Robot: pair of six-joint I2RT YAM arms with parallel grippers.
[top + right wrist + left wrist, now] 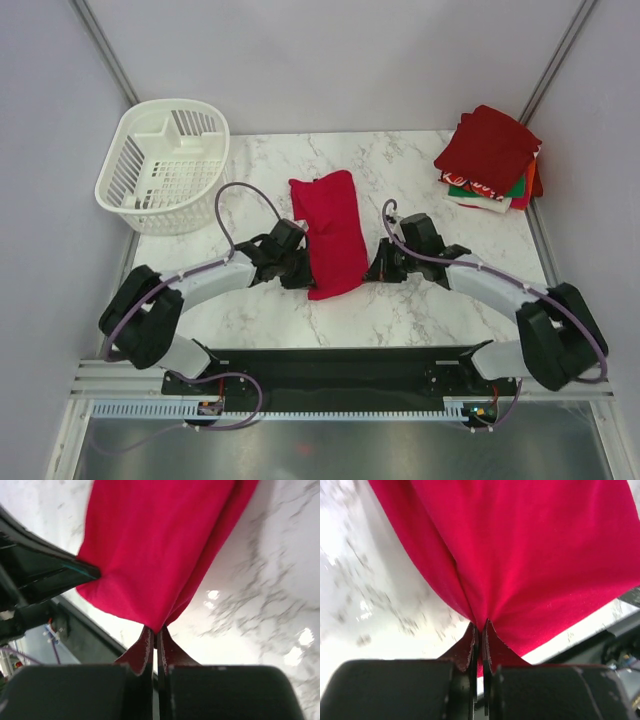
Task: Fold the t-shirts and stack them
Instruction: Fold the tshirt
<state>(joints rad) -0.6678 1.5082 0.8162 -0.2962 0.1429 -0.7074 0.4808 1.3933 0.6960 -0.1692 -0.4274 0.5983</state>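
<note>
Left gripper (480, 626): jaws pinched together on a fold of the red t-shirt (330, 232), cloth fanning out from the tips. Right gripper (155, 630): likewise clamped on a pinch of the same shirt, at its opposite side. Both grips sit at the shirt's near end. The shirt itself lies as a narrow folded strip at the middle of the worktop (420, 310), running from near edge toward far edge.

Judged step: the crosswise fold, near end carried over to far end.

Risks:
- Each pinch is small and close to the cloth edge; a quick lift could pull the fabric out of one side, leaving the fold skewed.
- If a pinch holds only the upper layers, the lower ones would drag and the strip would open.
- Uneven travel of the two arms would twist the strip.

Count:
- loose shirts: 1 (bright red).
- stack (490, 150) at the far right corner: 1. Dark red on top; green, white and orange edges beneath; exact layer number cannot be told.
- basket (120, 175): 1, white, at the far left corner, overhanging the left edge.
- arms: 2.
</note>
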